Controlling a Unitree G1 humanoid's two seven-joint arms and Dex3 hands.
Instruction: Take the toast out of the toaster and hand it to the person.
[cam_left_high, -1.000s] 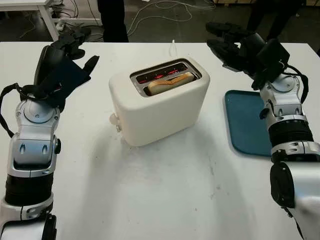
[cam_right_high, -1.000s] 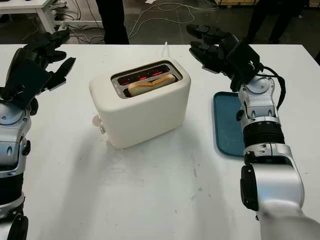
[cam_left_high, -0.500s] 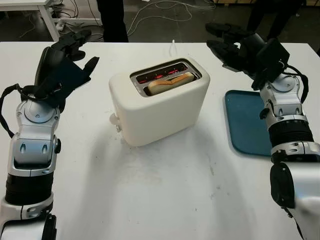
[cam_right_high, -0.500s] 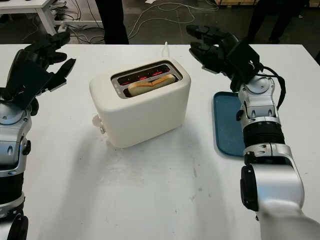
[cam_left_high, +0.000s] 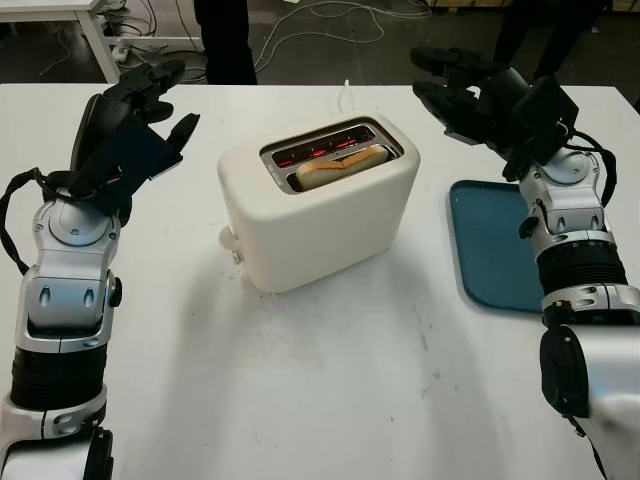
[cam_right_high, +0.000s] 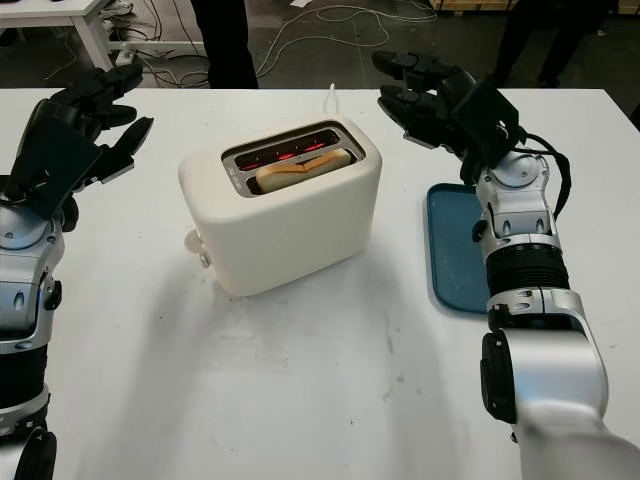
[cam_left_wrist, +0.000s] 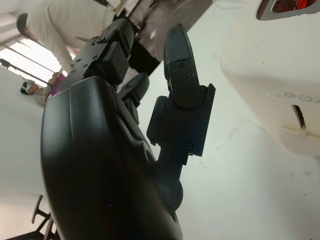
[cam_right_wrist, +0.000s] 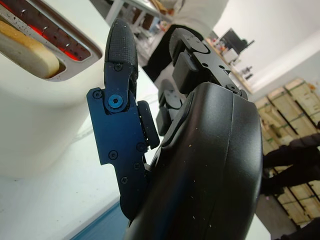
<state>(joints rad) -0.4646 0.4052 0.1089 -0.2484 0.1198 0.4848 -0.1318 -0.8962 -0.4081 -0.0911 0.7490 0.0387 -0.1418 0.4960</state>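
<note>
We see the toast (cam_left_high: 340, 166) sitting in the toaster (cam_left_high: 318, 203) between the released left robot hand (cam_left_high: 130, 130) and released right robot hand (cam_left_high: 470, 90).

A white table (cam_left_high: 330, 380) carries two things. A cream toaster (cam_left_high: 320, 205) stands on it near the middle, turned a little at an angle. A dark teal tray (cam_left_high: 497, 245) lies flat to its right, well apart from it
</note>
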